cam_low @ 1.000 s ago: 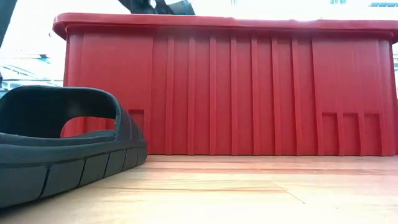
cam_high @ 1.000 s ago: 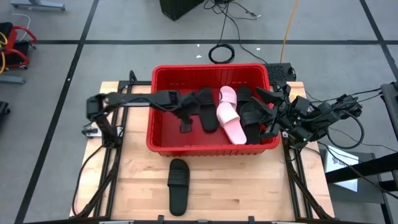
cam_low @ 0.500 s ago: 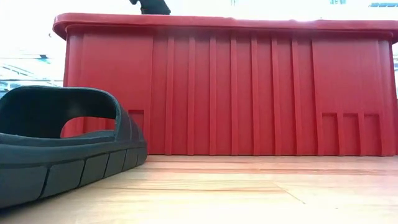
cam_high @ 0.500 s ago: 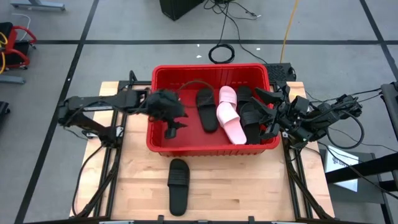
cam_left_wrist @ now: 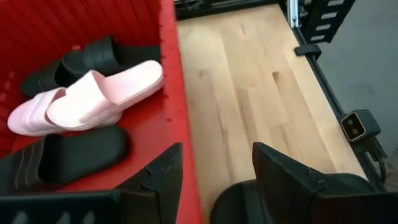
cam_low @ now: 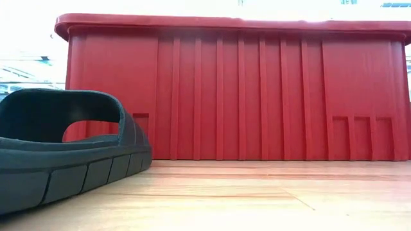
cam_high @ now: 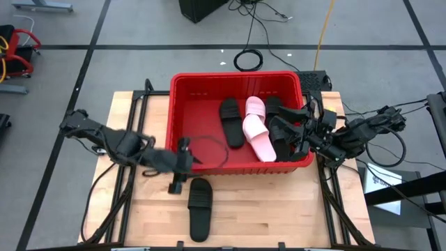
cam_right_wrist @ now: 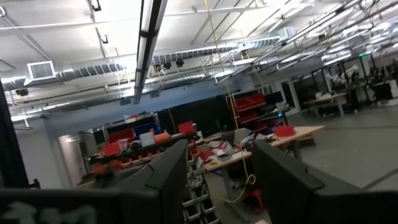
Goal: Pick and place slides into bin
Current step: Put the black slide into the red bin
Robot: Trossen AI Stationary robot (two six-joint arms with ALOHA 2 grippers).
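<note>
The red bin (cam_high: pixel 209 87) stands mid-table and holds several slides: a black one (cam_high: pixel 231 122), two pale pink ones (cam_high: pixel 258 129) stacked together, and black ones (cam_high: pixel 279 129) by the right wall. Another black slide (cam_high: pixel 200 208) lies flat on its sole on the table in front of the bin; it also shows in the low view (cam_low: pixel 64 154). My left gripper (cam_high: pixel 180 183) is open and empty just outside the bin's near wall, above that slide's far end (cam_left_wrist: pixel 249 202). My right gripper (cam_high: pixel 296 127) is open and empty over the bin's right wall, pointing up into the room.
The bin's near wall (cam_left_wrist: pixel 177 93) runs right beside my left gripper's fingers. Bare wooden table (cam_high: pixel 279 209) lies in front of the bin and to the right of the loose slide. Cables and frame rails run along the table's left and right edges.
My left gripper has come out of the bin, first toward the table's left edge, then toward the near edge over the bin's near wall, and has risen above the loose black slide. The slides in the bin lie as before.
</note>
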